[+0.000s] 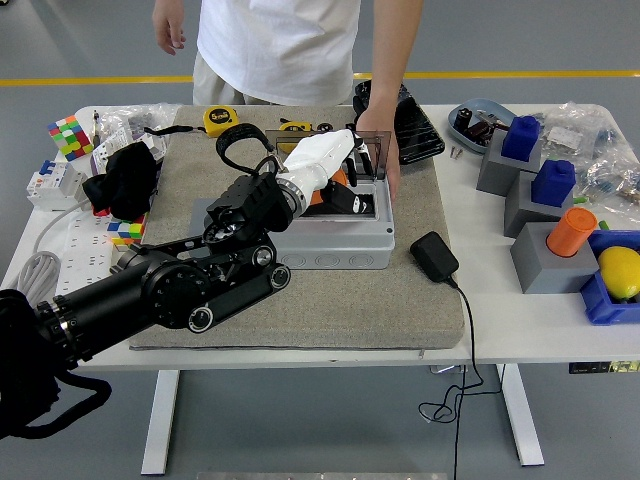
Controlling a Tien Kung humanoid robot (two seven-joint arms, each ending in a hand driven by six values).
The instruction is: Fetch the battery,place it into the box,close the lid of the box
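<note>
White table (500, 335) on a grey floor with a yellow line at the far side; a grey mat (350, 300) covers the table's middle. Nearest on the mat lies one black adapter (434, 256) with its cord running off the near edge. The left arm comes in from the near left, and its left hand (318, 165), white-shelled, reaches nearly level over the open grey box (335, 240) on the mat. The orange thing under the white shell is the hand's own palm. Whether the fingers hold anything I cannot tell. The right arm is out of sight.

Just beyond, the dark clear lid (368, 152) stands upright, and a person's hand (388, 160) on the box's far right side appears to steady it.

I see no battery in the hand or being placed; the lid is still to be closed.

Counted: one box, one lid, two tape measures (222, 119) at the far edge, three grey blocks (545, 262) at the right.
</note>
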